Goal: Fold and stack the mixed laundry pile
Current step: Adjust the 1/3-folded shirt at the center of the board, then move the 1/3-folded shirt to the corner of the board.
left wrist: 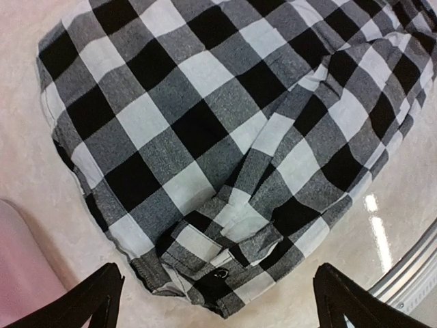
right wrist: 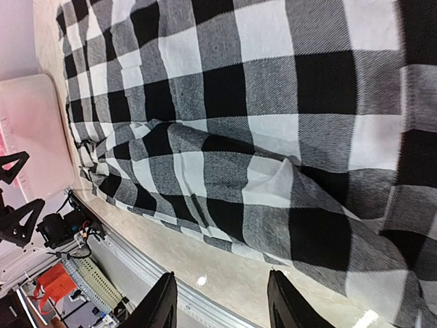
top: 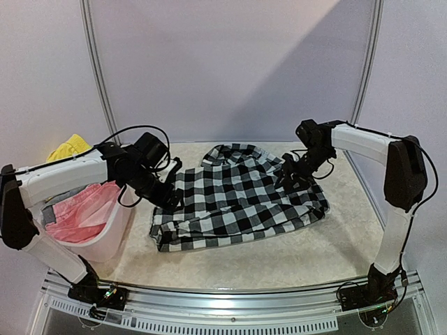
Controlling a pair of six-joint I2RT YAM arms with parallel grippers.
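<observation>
Left gripper (left wrist: 217,268) seen spread wide, empty, above sleeve cuff; right gripper (right wrist: 222,275) part-spread, nothing pinched. Checked shirt (top: 237,199) laid mid-tabletop (top: 300,255), sleeve crossed over body. Fold judged under way; fresh hem grip needed next. Pink piece (top: 80,216) heaped in basket (top: 105,241) at left edge. Lettering hidden.

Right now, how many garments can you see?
4: checked shirt spread on the table, pink and grey ones in the white basket, yellow one at the basket's far side. More may be hidden in the basket.
</observation>
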